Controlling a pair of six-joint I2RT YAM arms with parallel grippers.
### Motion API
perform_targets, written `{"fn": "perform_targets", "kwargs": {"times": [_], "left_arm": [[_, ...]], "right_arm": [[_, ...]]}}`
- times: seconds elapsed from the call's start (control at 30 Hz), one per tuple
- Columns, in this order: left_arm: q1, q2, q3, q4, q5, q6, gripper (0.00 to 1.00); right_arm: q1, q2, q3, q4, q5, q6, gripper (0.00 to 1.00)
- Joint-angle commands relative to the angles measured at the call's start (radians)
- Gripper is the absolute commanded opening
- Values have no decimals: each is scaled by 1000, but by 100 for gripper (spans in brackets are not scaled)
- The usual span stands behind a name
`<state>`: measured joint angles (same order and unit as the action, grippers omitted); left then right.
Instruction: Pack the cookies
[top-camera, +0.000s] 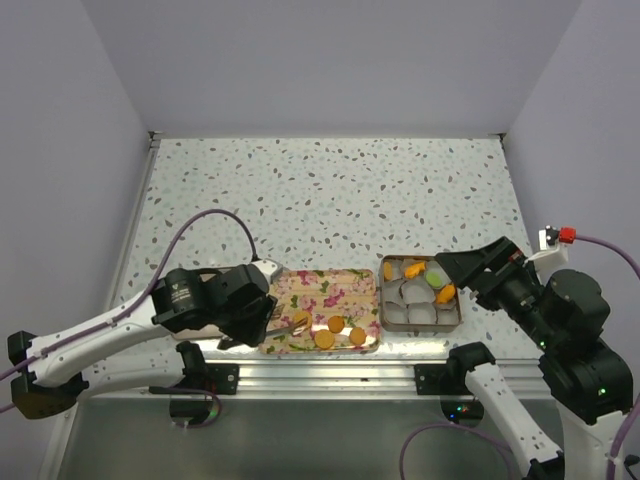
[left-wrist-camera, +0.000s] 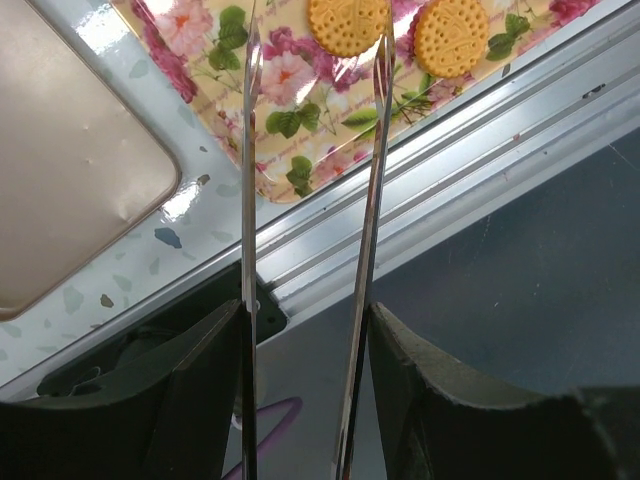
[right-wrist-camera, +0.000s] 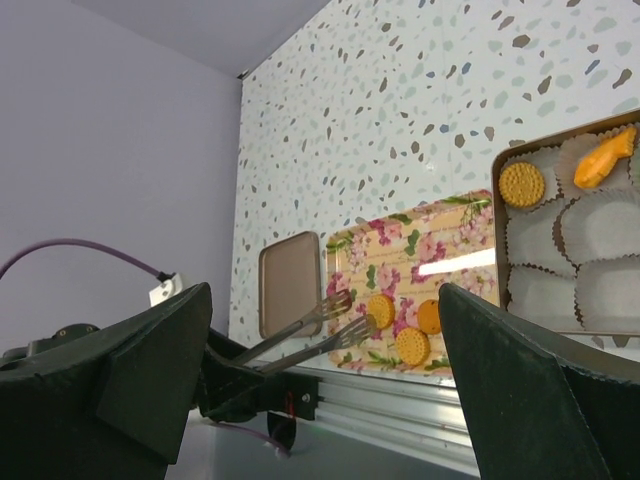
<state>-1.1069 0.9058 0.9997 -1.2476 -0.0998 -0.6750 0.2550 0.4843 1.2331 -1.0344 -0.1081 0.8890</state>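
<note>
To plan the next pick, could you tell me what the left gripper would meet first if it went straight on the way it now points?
The left gripper holds tongs aimed at the floral tray; their tips would likely meet the nearest orange cookie first, though height above it is unclear.

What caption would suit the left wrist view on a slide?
Tongs frame one cookie on the floral tray; another cookie lies just outside.

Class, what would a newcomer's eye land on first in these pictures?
The flowered tray at the near edge of the table, dotted with orange cookies, stands out first. The left gripper holds tongs over it, and a tin of white paper cups to its right holds one green cookie.
</note>
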Motion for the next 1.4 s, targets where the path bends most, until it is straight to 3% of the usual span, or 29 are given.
{"fn": "perform_targets", "kwargs": {"times": [0.0,0.67,0.87,0.97,1.03,1.23,1.37], "left_arm": [[-19,11,1,30,8,-26,56],[-96,166,14,74,-18,-8,54],[-155,218,37,22,-69,-43,46],[-175,232,43,2,-86,-66,34],[-182,232,48,-3,-93,-70,32],[-182,271,187,-19,-146,-71,30],[-182,370,388,-27,-181,-17,29]], "right_arm": [[0,-15,-4,-7,-12,22,99],[0,-29,12,-82,7,1,99],[0,-36,17,-101,24,-7,99],[1,-35,12,-99,22,-4,99],[0,-38,8,-95,21,-1,99],[0,-36,6,-81,15,5,99],[0,-20,26,-72,15,4,99]]}}
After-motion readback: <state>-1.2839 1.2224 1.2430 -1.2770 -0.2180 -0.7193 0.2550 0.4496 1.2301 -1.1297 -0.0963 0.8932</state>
